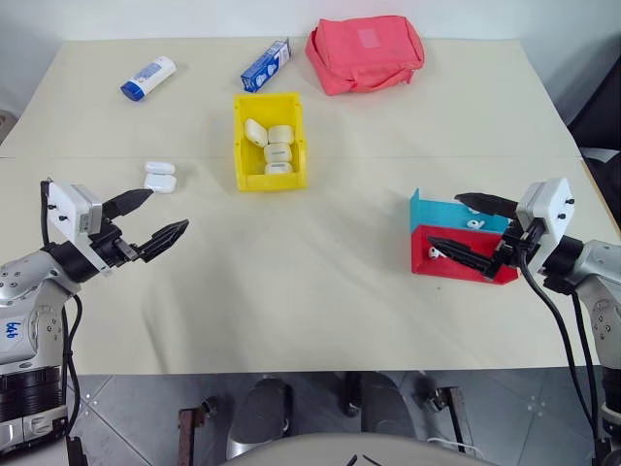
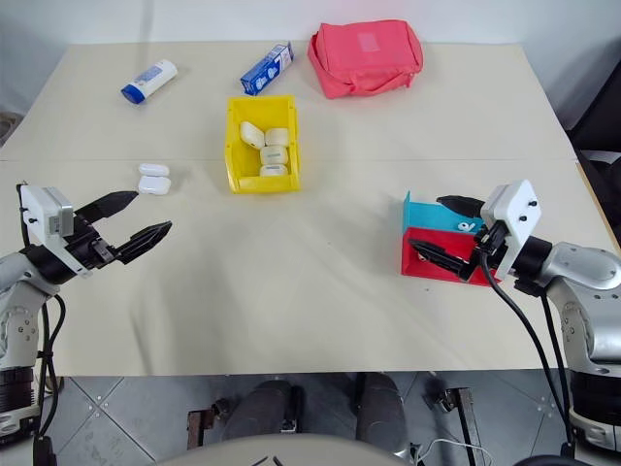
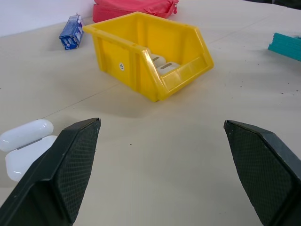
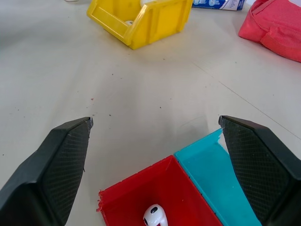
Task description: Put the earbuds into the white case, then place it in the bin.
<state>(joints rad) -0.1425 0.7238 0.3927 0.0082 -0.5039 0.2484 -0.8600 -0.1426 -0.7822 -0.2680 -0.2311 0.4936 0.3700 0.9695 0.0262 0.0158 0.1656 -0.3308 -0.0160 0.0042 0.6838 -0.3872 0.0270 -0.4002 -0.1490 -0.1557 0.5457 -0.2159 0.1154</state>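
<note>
The white case (image 1: pixel 160 176) lies with its lid flipped open on the table's left side, left of the yellow bin (image 1: pixel 240 155). Several cream cases (image 1: pixel 274 146) lie inside the bin. My left gripper (image 1: pixel 168 210) hovers open just in front of the white case (image 3: pixel 26 143), with nothing between its fingers. One earbud (image 4: pixel 155 217) rests in the red tray (image 1: pixel 466 274); another earbud (image 1: pixel 473 223) sits in the teal tray (image 1: pixel 432 209) behind it. Over these two trays my right gripper (image 1: pixel 443 220) stands open and holds nothing.
At the back of the table lie a red pouch (image 1: pixel 366 53), a blue-and-white carton (image 1: pixel 266 66) and a white tube with a blue cap (image 1: pixel 147 78). The table's front edge runs just below both arms.
</note>
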